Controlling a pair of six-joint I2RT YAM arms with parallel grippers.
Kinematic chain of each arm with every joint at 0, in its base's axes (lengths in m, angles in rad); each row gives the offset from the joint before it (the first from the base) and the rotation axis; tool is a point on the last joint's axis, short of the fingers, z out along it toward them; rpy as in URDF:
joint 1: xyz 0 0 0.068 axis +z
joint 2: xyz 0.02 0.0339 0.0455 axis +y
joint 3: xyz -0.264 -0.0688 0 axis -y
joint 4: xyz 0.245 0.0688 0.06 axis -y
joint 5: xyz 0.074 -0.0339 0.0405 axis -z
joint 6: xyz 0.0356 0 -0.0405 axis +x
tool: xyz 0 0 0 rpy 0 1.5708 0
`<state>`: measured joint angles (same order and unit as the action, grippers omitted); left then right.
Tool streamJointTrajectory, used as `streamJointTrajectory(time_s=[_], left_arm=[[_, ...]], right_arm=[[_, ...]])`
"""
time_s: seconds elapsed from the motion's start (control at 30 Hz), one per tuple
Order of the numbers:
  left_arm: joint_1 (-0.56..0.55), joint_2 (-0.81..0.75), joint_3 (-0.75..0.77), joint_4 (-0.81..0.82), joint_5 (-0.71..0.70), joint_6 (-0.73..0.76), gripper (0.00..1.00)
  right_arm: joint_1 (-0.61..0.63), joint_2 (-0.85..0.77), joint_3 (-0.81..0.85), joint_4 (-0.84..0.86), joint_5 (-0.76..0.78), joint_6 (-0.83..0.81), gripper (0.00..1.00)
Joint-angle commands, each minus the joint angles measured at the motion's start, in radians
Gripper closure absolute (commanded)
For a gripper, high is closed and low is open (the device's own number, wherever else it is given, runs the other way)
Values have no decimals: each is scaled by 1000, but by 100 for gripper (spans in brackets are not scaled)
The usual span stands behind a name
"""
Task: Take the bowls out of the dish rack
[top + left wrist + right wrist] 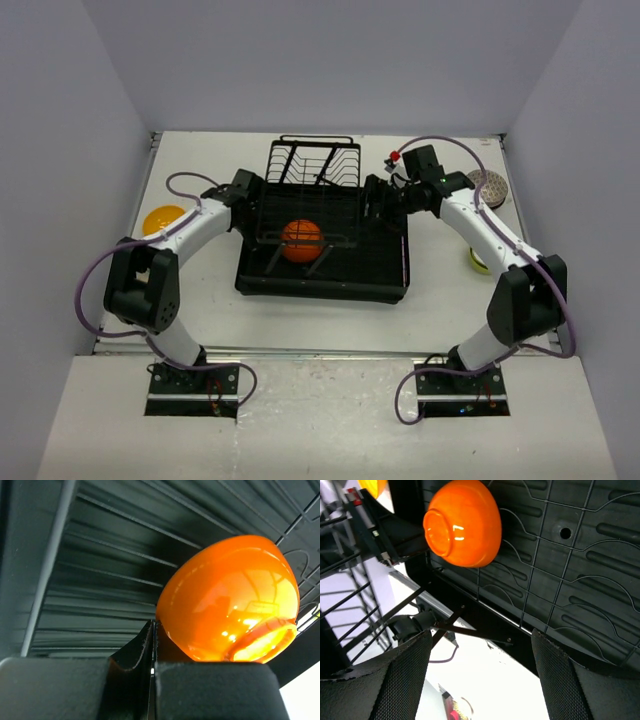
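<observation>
From the top camera you see the dish rack (322, 275) in the middle of the table (300, 322). One orange bowl (301, 240) sits in it, rounded outside up, near the middle where the wire part meets the tray. A yellow bowl (163, 218) lies on the table to the left, well apart from the rack. On the right, a speckled bowl (488, 186) and a green bowl (478, 263) are partly hidden behind the right arm. Your left gripper (243, 192) is at the rack's left edge, and your right gripper (372, 200) is at its right edge.

In the left wrist view your left gripper (153, 645) is clenched, its fingers (210, 690) pressed together with nothing between them. The orange bowl (230, 600) sits just past the tips, over the ribbed floor of the dish rack (100, 580).

In the right wrist view your right gripper (480, 645) is released, its jaws spread wide and holding nothing. The orange bowl (462, 522) lies well ahead on the dish rack (580, 545), foot ring toward the camera. An edge of the yellow bowl (372, 486) shows at the top left.
</observation>
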<state>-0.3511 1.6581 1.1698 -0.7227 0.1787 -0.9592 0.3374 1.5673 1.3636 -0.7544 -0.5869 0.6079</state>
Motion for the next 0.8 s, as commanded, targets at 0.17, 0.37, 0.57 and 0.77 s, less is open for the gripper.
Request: streamJointTrajectory(time_s=[0.17, 0.37, 0.57, 0.77], left_arm=[[-3, -34, 85, -5, -10, -12, 100], [17, -12, 102, -9, 33, 2, 100], [75, -27, 91, -23, 39, 25, 100], [126, -17, 77, 6, 91, 63, 100]], right_arm=[[11, 40, 26, 64, -60, 67, 20], [11, 89, 25, 106, -58, 110, 20], [12, 166, 8, 147, -89, 116, 21], [11, 212, -27, 285, -165, 164, 39]])
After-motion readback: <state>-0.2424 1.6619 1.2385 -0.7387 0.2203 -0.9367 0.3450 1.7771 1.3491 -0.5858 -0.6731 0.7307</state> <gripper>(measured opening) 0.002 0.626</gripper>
